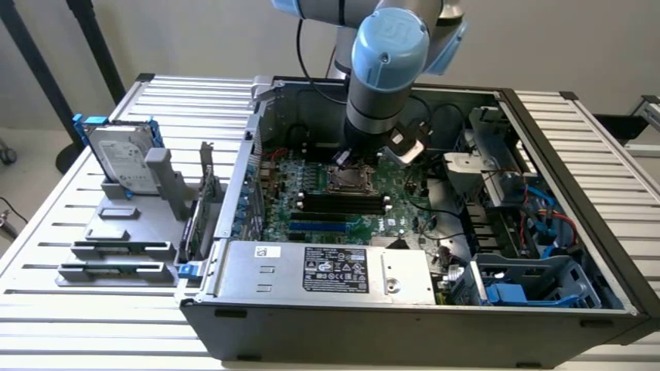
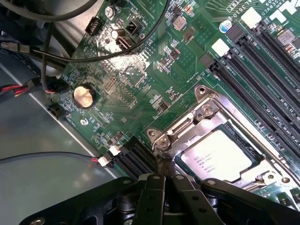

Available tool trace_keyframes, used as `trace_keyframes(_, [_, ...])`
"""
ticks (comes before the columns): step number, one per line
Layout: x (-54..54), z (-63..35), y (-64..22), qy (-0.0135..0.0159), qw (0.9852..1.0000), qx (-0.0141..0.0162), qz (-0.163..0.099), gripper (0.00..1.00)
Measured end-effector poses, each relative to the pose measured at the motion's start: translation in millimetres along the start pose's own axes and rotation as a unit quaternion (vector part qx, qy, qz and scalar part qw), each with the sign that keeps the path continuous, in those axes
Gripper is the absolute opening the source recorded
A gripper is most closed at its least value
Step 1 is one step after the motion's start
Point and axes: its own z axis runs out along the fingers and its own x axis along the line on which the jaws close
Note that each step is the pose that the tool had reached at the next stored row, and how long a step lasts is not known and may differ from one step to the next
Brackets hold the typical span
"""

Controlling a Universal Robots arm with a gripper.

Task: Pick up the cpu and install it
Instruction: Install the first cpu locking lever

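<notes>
The cpu (image 2: pixel 218 157), a flat square chip with a silvery top, lies in the metal socket frame (image 2: pixel 201 115) on the green motherboard (image 2: pixel 140 70). My gripper (image 2: pixel 164 165) is shut with nothing between its fingers. Its tips are at the corner of the socket frame, right beside the cpu's edge. In the exterior view the arm reaches down into the open computer case (image 1: pixel 413 309), and the gripper (image 1: pixel 345 160) hangs just over the socket (image 1: pixel 351 182) in the middle of the board.
Black memory slots (image 2: pixel 262 79) run beside the socket. A coin battery (image 2: pixel 84 95) and loose cables (image 2: pixel 51 84) lie on its other side. Outside the case, on the exterior view's left, a hard drive with blue bracket (image 1: pixel 119 158) stands in a grey holder (image 1: pixel 124 232).
</notes>
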Motion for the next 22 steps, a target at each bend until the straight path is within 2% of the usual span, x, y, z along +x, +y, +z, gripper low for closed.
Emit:
trace_keyframes(2, [0.1, 0.1, 0.0, 0.0014, 1.0000, 0.0015, 0.000, 0.11])
trace_keyframes(11, [-0.4, 1.6, 0.7, 0.0028, 1.0000, 0.0036, 0.000, 0.11])
trace_keyframes(12, [-0.3, 1.7, 0.9, 0.0045, 1.0000, 0.0052, 0.000, 0.11])
trace_keyframes(15, [0.1, 2.1, 1.4, 0.0125, 0.9998, 0.0136, 0.001, 0.11])
trace_keyframes(16, [0.2, 2.1, 1.6, 0.0140, 0.9998, 0.0153, 0.001, 0.11])
trace_keyframes(18, [0.2, 2.0, 2.0, 0.0147, 0.9998, 0.0168, 0.001, 0.11])
trace_keyframes(22, [0.7, -1.5, 1.7, 0.0130, 0.9997, 0.0183, 0.002, 0.11])
